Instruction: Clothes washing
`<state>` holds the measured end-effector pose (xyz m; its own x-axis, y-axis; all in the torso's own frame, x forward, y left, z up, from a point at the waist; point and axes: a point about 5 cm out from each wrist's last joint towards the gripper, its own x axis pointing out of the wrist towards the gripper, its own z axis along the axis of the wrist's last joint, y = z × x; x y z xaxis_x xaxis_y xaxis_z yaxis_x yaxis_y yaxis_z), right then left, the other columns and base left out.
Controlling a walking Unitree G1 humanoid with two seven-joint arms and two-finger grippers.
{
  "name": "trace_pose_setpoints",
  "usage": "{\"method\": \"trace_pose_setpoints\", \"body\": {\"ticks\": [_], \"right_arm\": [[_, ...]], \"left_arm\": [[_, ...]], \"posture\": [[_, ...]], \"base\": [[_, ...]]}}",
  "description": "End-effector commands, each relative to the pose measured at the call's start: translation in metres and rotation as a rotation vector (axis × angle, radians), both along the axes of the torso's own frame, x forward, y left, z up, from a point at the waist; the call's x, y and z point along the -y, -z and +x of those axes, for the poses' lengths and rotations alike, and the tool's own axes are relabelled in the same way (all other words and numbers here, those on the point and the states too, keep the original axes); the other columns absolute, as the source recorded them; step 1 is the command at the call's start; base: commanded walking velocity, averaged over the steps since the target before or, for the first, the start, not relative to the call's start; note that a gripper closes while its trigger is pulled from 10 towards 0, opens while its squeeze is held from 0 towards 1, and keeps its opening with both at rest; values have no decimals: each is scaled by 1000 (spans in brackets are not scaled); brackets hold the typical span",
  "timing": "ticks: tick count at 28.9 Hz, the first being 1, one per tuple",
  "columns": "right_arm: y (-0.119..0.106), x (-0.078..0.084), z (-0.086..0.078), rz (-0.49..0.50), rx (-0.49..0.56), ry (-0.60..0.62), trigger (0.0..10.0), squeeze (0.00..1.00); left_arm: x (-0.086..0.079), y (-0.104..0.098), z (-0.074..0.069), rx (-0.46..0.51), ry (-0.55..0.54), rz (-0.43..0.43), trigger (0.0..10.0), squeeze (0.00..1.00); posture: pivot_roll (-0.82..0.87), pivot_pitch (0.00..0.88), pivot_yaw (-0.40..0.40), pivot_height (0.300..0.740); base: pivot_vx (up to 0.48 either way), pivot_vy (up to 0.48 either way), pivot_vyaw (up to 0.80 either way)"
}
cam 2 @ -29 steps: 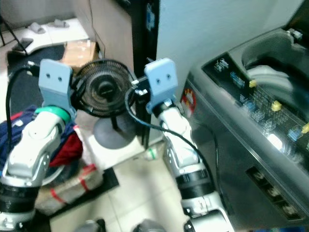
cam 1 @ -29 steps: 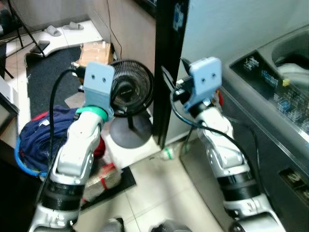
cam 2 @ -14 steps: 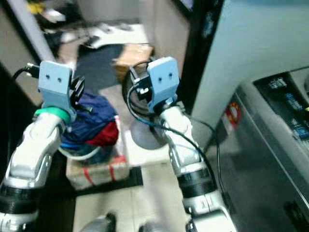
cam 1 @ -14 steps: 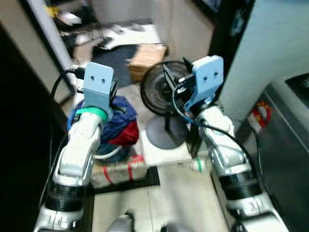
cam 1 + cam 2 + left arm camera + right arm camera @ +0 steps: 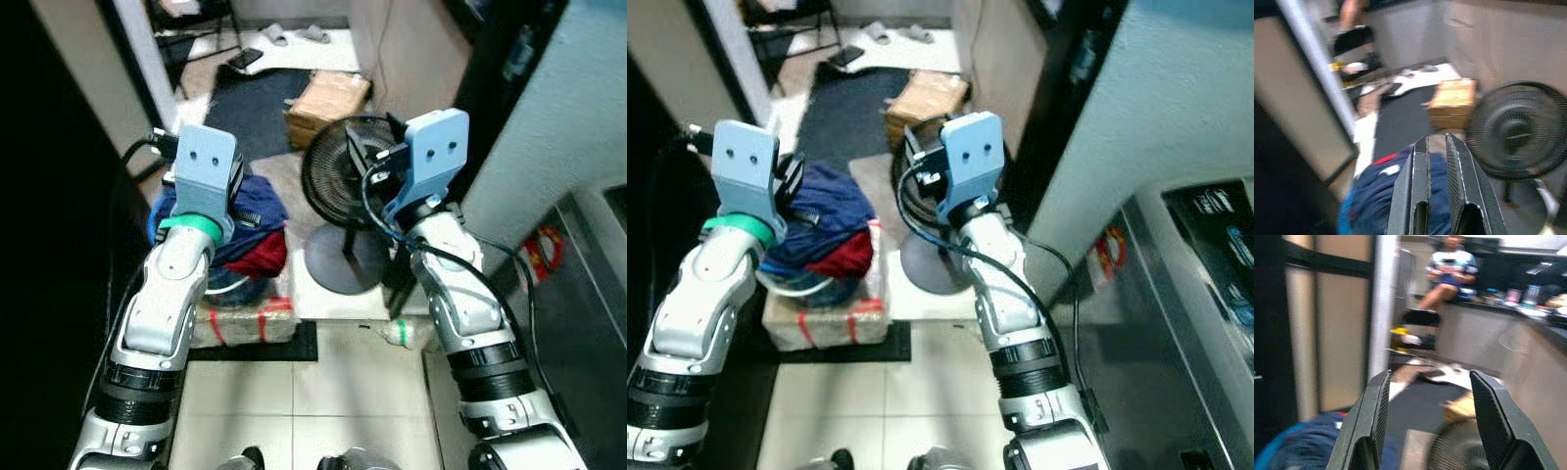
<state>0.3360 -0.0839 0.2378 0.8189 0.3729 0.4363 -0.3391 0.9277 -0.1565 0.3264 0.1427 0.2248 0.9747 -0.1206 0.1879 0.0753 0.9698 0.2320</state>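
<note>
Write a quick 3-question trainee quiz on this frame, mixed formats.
1. True or false: the pile of navy and red clothes lies in a blue-rimmed basket in front of the left hand.
2. Which hand is open? A) left hand B) right hand
3. Fill in: the black round floor fan stands beside the clothes, with the ____ cardboard box behind it.

Key:
1. True
2. B; the left hand's fingers are nearly together.
3. Brown: the fan stands beside the clothes, with the brown box behind it.
</note>
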Motion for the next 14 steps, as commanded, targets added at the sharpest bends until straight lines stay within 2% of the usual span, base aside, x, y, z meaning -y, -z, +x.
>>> {"method": "trace_pose_setpoints", "body": {"ticks": [1,3,5,10,14], "right_arm": [[4,-3,0,48,-35,-23,10000,0],[6,-2,1,110,-69,-28,10000,0],[8,-1,1,126,-83,-30,10000,0],[12,-2,1,108,-90,-28,10000,0],[14,-2,2,85,-93,-17,10000,0]], "left_arm": [[-3,5,0,-6,-17,13,10000,0],[-4,5,0,1,-21,16,10000,0],[-4,5,0,2,-21,16,10000,0],[-4,4,1,3,-20,17,10000,0],[-4,4,1,3,-19,18,10000,0]], "posture": [[30,11,30,740],[29,10,30,740],[29,11,30,740],[29,11,32,740],[30,13,33,740]], "base": [[458,0,0],[458,0,0],[458,0,0],[458,0,0],[458,0,716]]}}
